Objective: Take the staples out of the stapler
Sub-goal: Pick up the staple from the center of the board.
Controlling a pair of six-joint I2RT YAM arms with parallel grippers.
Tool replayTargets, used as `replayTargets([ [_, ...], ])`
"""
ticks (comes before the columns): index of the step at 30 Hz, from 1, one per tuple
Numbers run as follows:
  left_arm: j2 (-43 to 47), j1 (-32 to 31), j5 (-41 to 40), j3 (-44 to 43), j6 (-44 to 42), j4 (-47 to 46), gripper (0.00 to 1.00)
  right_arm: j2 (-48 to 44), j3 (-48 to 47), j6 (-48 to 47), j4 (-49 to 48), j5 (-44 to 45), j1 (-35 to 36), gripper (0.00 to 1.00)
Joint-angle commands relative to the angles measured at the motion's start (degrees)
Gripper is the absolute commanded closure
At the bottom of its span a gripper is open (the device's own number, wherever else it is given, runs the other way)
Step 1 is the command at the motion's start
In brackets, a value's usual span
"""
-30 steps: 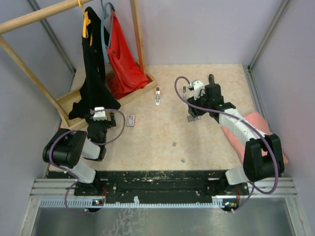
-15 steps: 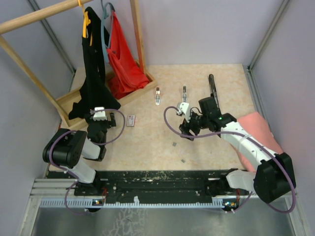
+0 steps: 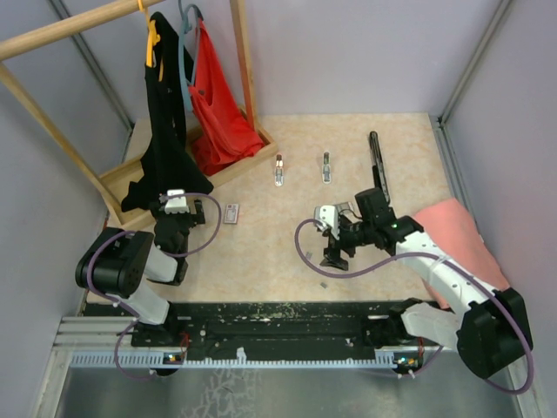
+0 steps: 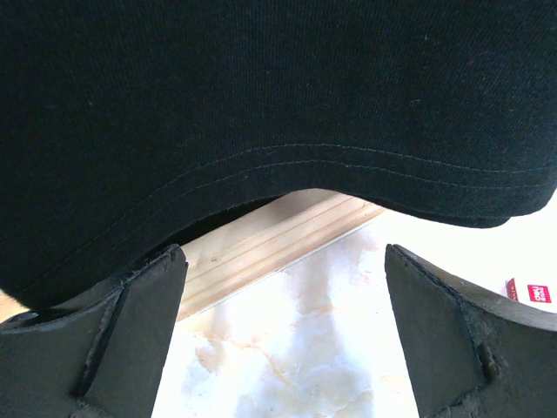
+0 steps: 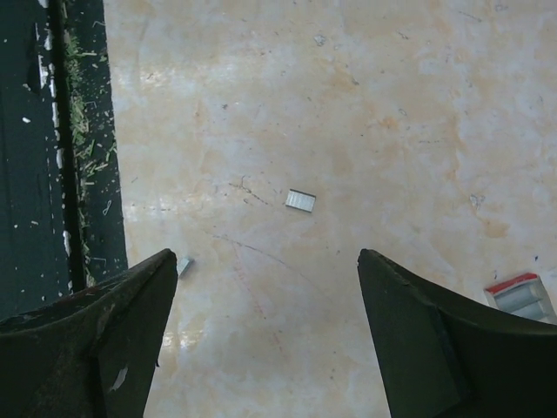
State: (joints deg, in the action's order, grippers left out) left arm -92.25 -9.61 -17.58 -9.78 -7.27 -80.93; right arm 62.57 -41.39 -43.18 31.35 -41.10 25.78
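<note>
Top external view showed the stapler (image 3: 378,165) lying flat on the table (image 3: 261,252) towards its far right corner. Its long black body ran from near to far, and no gripper touched it. Two small silvery clips (image 3: 278,171) lay side by side left of it, along the far half of the table. A small red-and-white box (image 3: 231,213) sat nearer the left edge.

The right gripper (image 3: 335,254) hung over the near middle of the table, pointing down, well apart from the stapler. In the right wrist view its fingers (image 5: 96,348) stood wide apart with nothing between them. Ahead of the gap, on the bare marbled surface, lay the staples (image 5: 300,200) as one short flat silvery strip. A second small piece (image 5: 184,266) lay close to the black strip along the table's near edge, just beside the left-hand finger in that view. Whether the fingertips touched the table could not be told.

The left gripper (image 4: 283,348) was by the left edge, also spread wide and holding nothing. It faced the hem of a black garment (image 4: 278,87) hanging from a wooden rack (image 3: 113,183), with a red garment (image 3: 222,113) beside it. A pink cloth (image 3: 461,235) lay at the right edge.
</note>
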Motion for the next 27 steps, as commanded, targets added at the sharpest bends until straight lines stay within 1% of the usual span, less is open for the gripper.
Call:
replayTargets([
  [1, -0.1, 0.3, 0.1, -0.8, 1.0, -1.3, 0.00, -1.7, 0.7, -5.2, -0.9, -5.0, 1.2, 0.14],
  [11, -0.1, 0.3, 0.0, -0.8, 1.0, -1.3, 0.00, -0.2, 2.9, -7.4, -2.3, -3.1, 6.4, 0.11],
  [15, -0.1, 0.3, 0.1, -0.8, 1.0, -1.3, 0.00, 1.0, 3.1, -9.0, -1.0, -2.7, 8.6, 0.11],
  [19, -0.1, 0.3, 0.0, -0.8, 1.0, -1.3, 0.00, 1.7, 4.2, -10.2, -1.9, 0.4, 10.3, 0.11],
  [23, -0.1, 0.3, 0.1, -0.8, 1.0, -1.3, 0.00, 3.1, 5.0, -8.4, -5.0, 4.6, 11.7, 0.10],
  [27, -0.1, 0.3, 0.1, -0.8, 1.0, -1.3, 0.00, 5.0, 5.2, -8.1, -6.0, 7.5, 13.6, 0.09],
])
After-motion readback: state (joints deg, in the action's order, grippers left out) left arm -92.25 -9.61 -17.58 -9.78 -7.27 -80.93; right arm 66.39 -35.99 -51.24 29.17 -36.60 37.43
